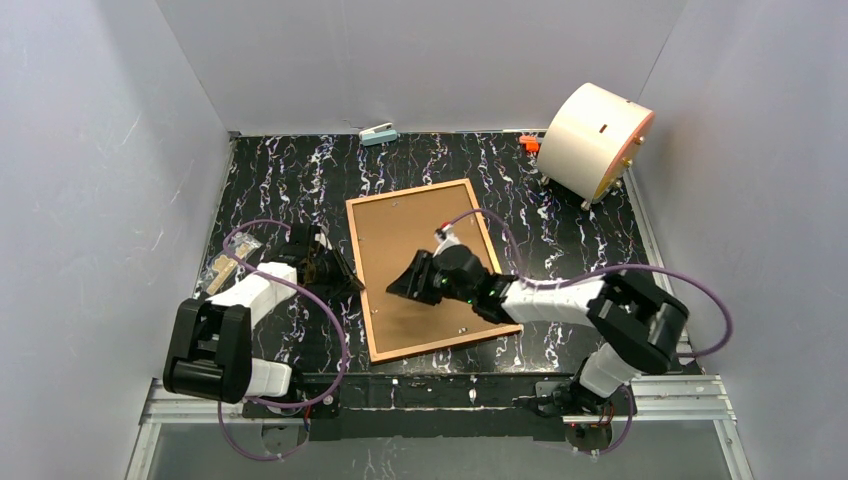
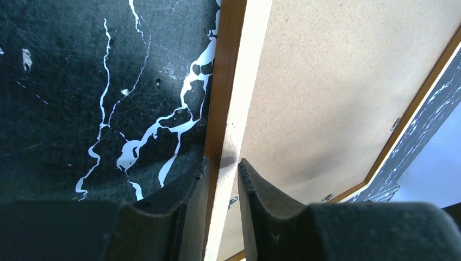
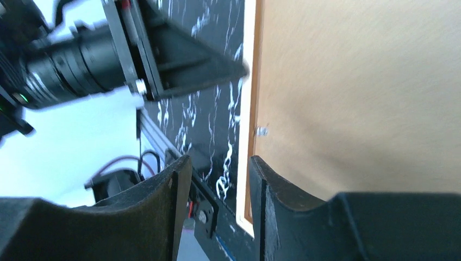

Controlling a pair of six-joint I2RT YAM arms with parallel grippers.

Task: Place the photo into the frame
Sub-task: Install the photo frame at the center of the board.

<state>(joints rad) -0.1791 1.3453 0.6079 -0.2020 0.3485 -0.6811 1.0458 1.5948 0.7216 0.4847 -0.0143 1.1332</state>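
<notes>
The frame (image 1: pixel 410 192) lies face-down with the brown backing board (image 1: pixel 400 240) seated inside. The left gripper (image 2: pixel 222 179) pinches its left rail. The right gripper (image 3: pixel 217 160) hovers over the board, slightly parted.

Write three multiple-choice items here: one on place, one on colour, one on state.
1. Where does the white round drum stand? A far right corner; B near left corner; C between the arms.
2. What colour is the thin rectangular wooden frame? A blue; B orange-brown; C white.
3. How is the right gripper? A shut on the drum; B open, empty; C unseen.
Key: 1A, it sits far back on the right; 2B, its rails show it; 3B, fingers apart, nothing between.
</notes>
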